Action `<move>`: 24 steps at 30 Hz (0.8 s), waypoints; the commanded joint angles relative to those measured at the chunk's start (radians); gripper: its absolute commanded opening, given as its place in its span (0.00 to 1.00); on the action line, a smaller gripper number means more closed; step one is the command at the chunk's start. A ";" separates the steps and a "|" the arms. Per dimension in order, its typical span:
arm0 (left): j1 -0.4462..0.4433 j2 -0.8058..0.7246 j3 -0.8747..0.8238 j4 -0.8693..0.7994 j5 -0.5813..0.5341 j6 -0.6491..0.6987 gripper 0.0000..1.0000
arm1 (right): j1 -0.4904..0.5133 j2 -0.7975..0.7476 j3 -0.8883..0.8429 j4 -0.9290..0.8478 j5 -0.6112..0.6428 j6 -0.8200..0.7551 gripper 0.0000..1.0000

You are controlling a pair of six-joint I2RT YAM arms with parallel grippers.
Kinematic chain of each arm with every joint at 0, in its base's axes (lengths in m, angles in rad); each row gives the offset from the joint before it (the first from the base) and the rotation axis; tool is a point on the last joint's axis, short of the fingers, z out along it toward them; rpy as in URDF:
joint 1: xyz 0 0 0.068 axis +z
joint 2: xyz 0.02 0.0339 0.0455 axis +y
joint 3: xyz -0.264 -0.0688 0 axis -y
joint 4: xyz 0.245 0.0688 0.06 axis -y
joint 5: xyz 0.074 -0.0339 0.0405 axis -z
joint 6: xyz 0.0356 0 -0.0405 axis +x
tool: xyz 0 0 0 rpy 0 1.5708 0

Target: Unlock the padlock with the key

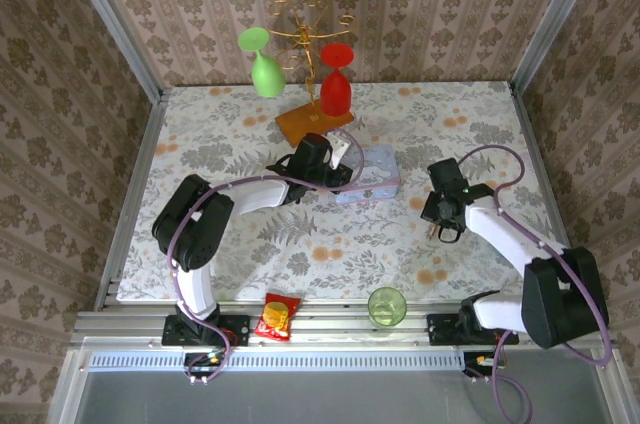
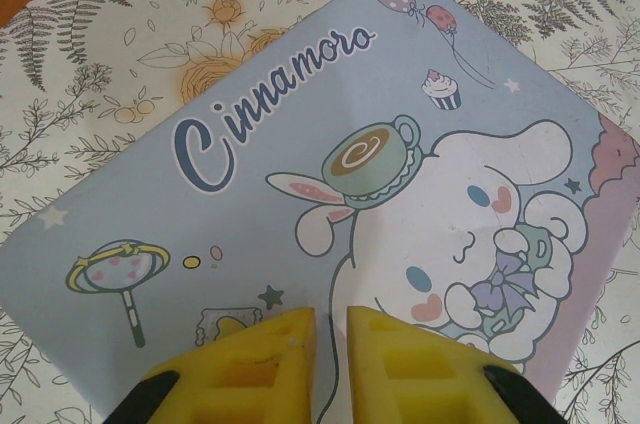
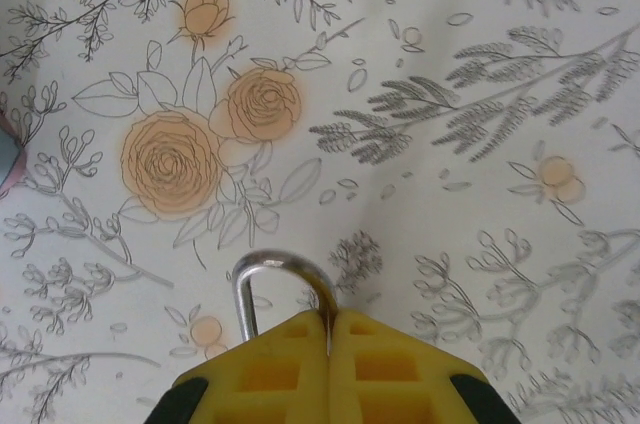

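The big table [image 1: 235,261] has a cloth with flowers and leaves on it. Two arms reach out over it from the near edge.

The left arm [image 1: 215,204] bends in toward the middle. The left gripper [image 1: 338,152] hangs over a pale blue tin [image 1: 372,176]. The tin lies flat near the middle of the table. Its lid [image 2: 300,144] has a white bunny with a teacup on its head, balloons and curly writing. Seen from the left wrist, the left gripper [image 2: 330,319] has two yellow fingers [image 2: 260,364] very close together, with a thin gap between them. Nothing is pinched in there.

The right arm [image 1: 510,244] curves in from the right side. The right gripper [image 1: 441,231] points down at the cloth, to the right of the tin and apart from it.

At the back stands a gold rack on a wooden base [image 1: 305,124]. A green glass [image 1: 264,69] and a red glass [image 1: 335,84] hang upside down from it.

A round green cup [image 1: 386,306] sits at the near edge. A red and yellow snack bag [image 1: 279,317] lies to the left of it.

The padlock [image 3: 285,279] is in the right gripper [image 3: 328,322]. The yellow fingers are pressed tight together on it. Its shiny grey loop sticks out past the tips, above the cloth. The rest of it is hidden.
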 commanded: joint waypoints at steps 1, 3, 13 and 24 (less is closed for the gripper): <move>0.014 0.001 -0.048 -0.144 -0.014 -0.020 0.18 | 0.010 0.059 0.045 0.051 -0.036 -0.023 0.00; 0.015 -0.005 -0.047 -0.144 -0.015 -0.021 0.18 | 0.010 0.081 0.064 0.058 -0.032 -0.034 0.00; 0.015 -0.037 -0.033 -0.155 -0.045 -0.025 0.36 | 0.010 0.258 0.128 0.079 -0.072 -0.090 0.00; 0.040 0.054 0.068 -0.181 -0.070 0.011 0.40 | 0.077 0.342 0.174 0.034 -0.108 -0.151 0.00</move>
